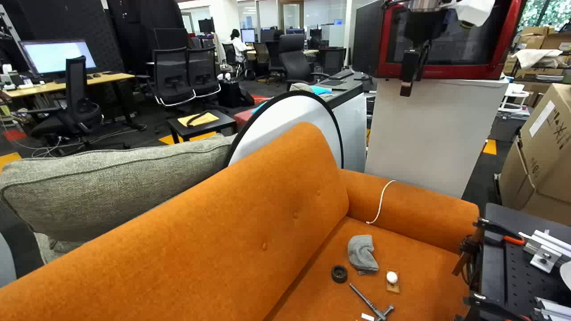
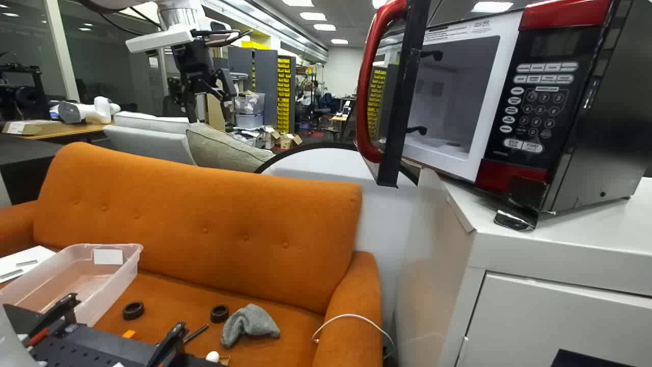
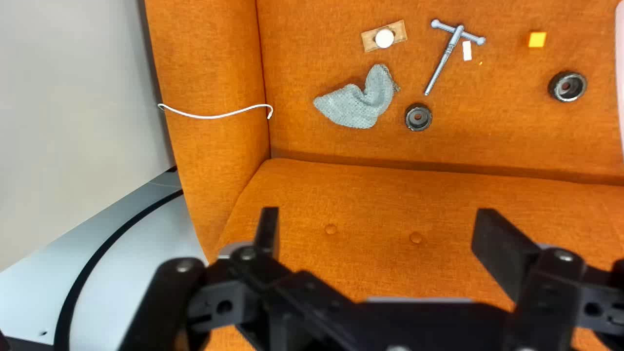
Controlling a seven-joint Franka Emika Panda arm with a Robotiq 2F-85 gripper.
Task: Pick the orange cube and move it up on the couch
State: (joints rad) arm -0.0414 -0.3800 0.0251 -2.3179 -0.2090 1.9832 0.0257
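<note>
In an exterior view a clear plastic bin (image 2: pixel 122 280) stands on the seat of the couch (image 2: pixel 214 214), toward 8 o'clock; a white label (image 2: pixel 108 256) sits on its far wall, its visible floor has a pale orange tint, and a black perforated board (image 2: pixel 97 347) hides part of its near end. Toward 2 o'clock there, the red-and-black microwave (image 2: pixel 530 117) has its door (image 2: pixel 404 97) swung out from a pale cavity, where something flat on the bottom is too faint to name. Cardboard boxes (image 1: pixel 546 151) stand at 3 o'clock in an exterior view, their contents hidden. The orange cube (image 3: pixel 537 40) lies on the couch seat, outside the bin, at 2 o'clock in the wrist view. From it, a dark ring (image 3: pixel 576 87) is near at 5 o'clock, a metal T-shaped tool (image 3: pixel 444 60) farther off at 9, and a second ring (image 3: pixel 425 121) at 8, just beside a grey cloth (image 3: pixel 360 103). The gripper (image 3: pixel 382 239) shows at 6 o'clock in the wrist view, fingers spread wide, well apart from the cube.
</note>
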